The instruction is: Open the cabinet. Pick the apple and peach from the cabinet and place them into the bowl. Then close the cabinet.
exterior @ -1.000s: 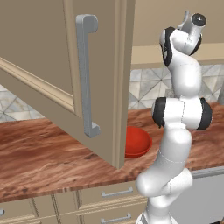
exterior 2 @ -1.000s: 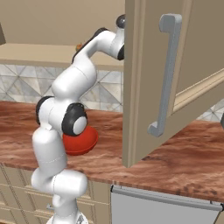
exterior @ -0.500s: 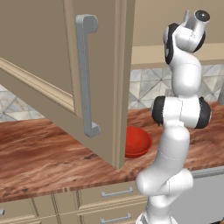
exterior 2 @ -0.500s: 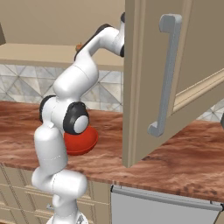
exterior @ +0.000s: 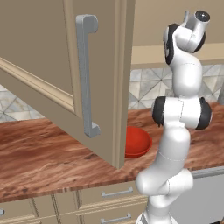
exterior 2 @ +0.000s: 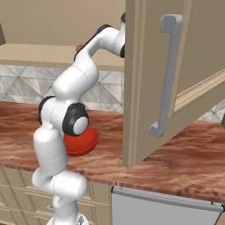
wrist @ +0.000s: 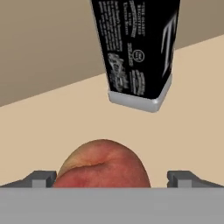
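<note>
While the cabinet point(exterior: 94, 78) is standing with its doors swung wide over the counter point(exterior: 39, 153), the arm is reaching up into its interior, so the opening step is looking done. Going left to right in the hand view, the left finger tip point(wrist: 41, 178) is sitting just beside a rounded red-and-yellow fruit point(wrist: 103, 164), most likely the peach though it could be the apple, and the right finger tip point(wrist: 183, 178) is flanking its other side; the gripper point(wrist: 112, 179) is spread wide, gripping nothing yet. Behind the fruit on the shelf, a black carton point(wrist: 138, 48) is standing upright. Down on the counter, the bowl point(exterior: 135, 141) is waiting with no fruit visible inside. By this reckoning, both fruits are remaining to be moved, and the doors are remaining to be shut afterwards.
</note>
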